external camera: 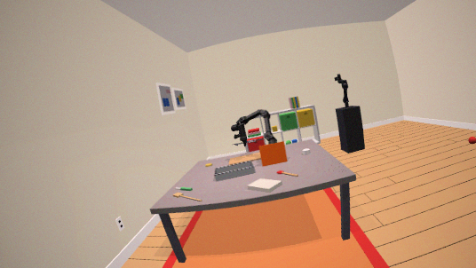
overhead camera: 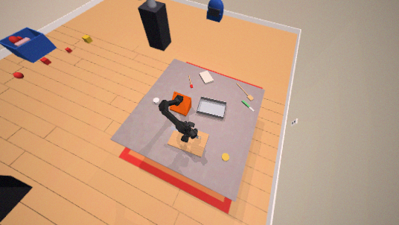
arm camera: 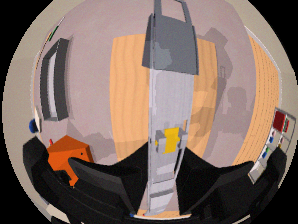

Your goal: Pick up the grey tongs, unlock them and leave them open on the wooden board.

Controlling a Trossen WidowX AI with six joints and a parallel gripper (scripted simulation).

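Tongs (arm camera: pixel 171 102) long, light grey, darker grey tip end, yellow piece near hinge; arms together. Hand (overhead camera: pixel 189 135) (external camera: pixel 240 138) (arm camera: pixel 164 143) grips them above wooden board (overhead camera: pixel 197 148) (external camera: pixel 237 161) (arm camera: pixel 129 95).

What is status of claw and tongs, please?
Claw shut on tongs. Tongs above wooden board. Roasting tin off to the side. No obstacle seen between.

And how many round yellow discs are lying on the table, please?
1. The yellow disc lies on the table beside the wooden board. Another could be hidden under the arm.
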